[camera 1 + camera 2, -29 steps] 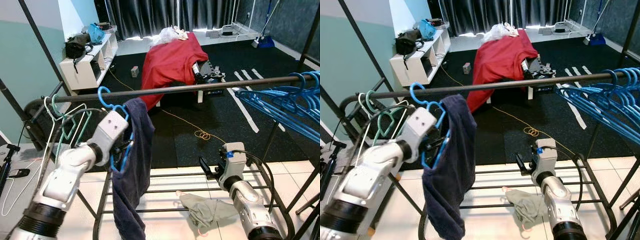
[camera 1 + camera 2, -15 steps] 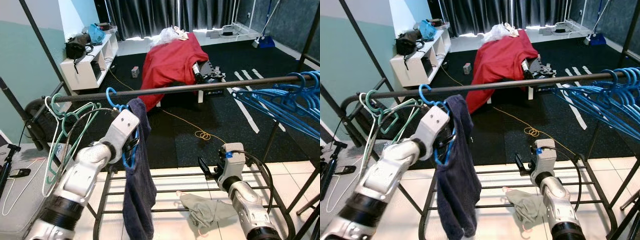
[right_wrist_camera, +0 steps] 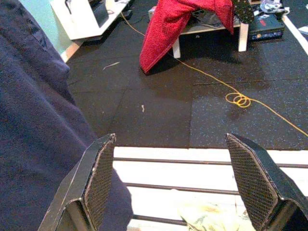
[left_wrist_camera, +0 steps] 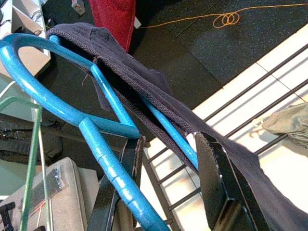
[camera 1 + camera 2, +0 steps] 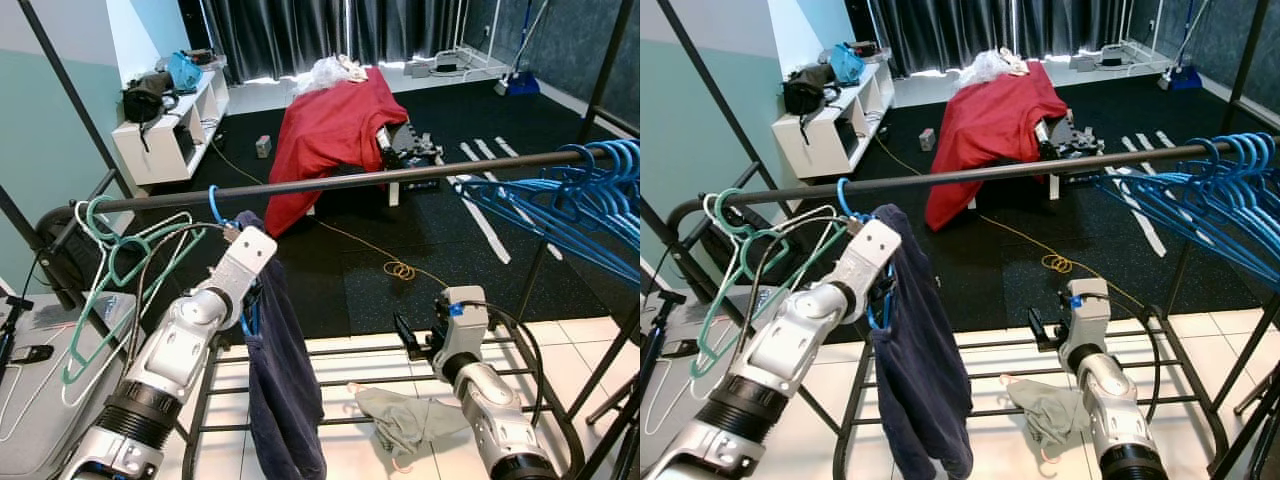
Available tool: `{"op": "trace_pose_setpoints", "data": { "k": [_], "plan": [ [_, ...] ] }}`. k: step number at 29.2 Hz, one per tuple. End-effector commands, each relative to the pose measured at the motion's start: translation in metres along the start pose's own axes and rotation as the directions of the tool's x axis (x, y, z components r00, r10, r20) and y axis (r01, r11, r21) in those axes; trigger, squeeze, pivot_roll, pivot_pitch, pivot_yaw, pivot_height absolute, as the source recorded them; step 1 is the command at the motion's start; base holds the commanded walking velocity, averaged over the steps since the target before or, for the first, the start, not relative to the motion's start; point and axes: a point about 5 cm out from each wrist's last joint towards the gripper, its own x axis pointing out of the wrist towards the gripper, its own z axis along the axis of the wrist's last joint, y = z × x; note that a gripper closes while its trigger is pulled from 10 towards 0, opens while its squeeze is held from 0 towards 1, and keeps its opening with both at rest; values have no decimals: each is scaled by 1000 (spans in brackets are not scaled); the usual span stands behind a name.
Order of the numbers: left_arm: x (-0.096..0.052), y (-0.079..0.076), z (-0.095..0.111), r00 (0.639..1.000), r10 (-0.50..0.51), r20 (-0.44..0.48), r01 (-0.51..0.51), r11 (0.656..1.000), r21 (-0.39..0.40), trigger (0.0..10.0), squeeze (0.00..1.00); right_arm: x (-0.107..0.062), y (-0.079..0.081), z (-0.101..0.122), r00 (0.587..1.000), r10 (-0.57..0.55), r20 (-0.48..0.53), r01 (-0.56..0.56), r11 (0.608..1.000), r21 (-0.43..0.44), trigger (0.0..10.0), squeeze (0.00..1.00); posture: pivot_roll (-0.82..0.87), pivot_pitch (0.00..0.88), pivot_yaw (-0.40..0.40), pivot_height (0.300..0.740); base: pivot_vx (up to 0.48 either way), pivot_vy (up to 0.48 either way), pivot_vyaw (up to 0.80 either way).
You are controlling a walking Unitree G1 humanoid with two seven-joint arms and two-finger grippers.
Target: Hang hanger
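A blue hanger (image 5: 246, 310) carries a dark navy garment (image 5: 285, 400). Its hook (image 5: 213, 204) is up at the black rail (image 5: 400, 175), left of the middle; whether it rests on the rail I cannot tell. My left gripper (image 5: 252, 300) is just below the hook, open around the blue hanger. In the left wrist view the hanger's neck (image 4: 103, 154) and arm run between the black fingers (image 4: 219, 187), with the garment draped over them. My right gripper (image 3: 175, 185) hangs low by the lower rack, open and holding nothing.
Several blue hangers (image 5: 560, 195) crowd the rail's right end. Green and white hangers (image 5: 110, 250) hang at its left end. A grey-green garment (image 5: 410, 418) lies on the lower rack bars. A red cloth (image 5: 335, 125), a white shelf (image 5: 165, 135) and an orange cable (image 5: 400, 270) lie beyond.
My left arm has come down a little, and the navy garment now hangs straighter. The green hangers have swung. The right arm has stayed put.
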Motion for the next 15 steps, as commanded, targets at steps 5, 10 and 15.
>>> {"op": "trace_pose_setpoints", "data": {
  "k": [5, 10, 15],
  "plan": [
    [1, -8, -14, 998, -20, -57, 20, 1000, 1, 3255, 0, 0, 4, 0, 1000, 12, 2, -12, 1000, 21, 10000, 0, -155, 0, 101, 740, 0, 0, 0],
    [2, -9, -16, 998, -25, -63, 26, 1000, 7, 3490, 0, 0, 5, 0, 1000, 12, 2, -12, 1000, 21, 10000, 0, -156, 0, 102, 740, 0, 0, 0],
    [1, -6, -17, 998, -11, -55, 10, 1000, -15, 10000, 1000, 0, 5, 0, 1000, 10, 3, -11, 1000, 24, 10000, 0, -155, 0, 105, 740, 0, 0, 0]
  ]
}}
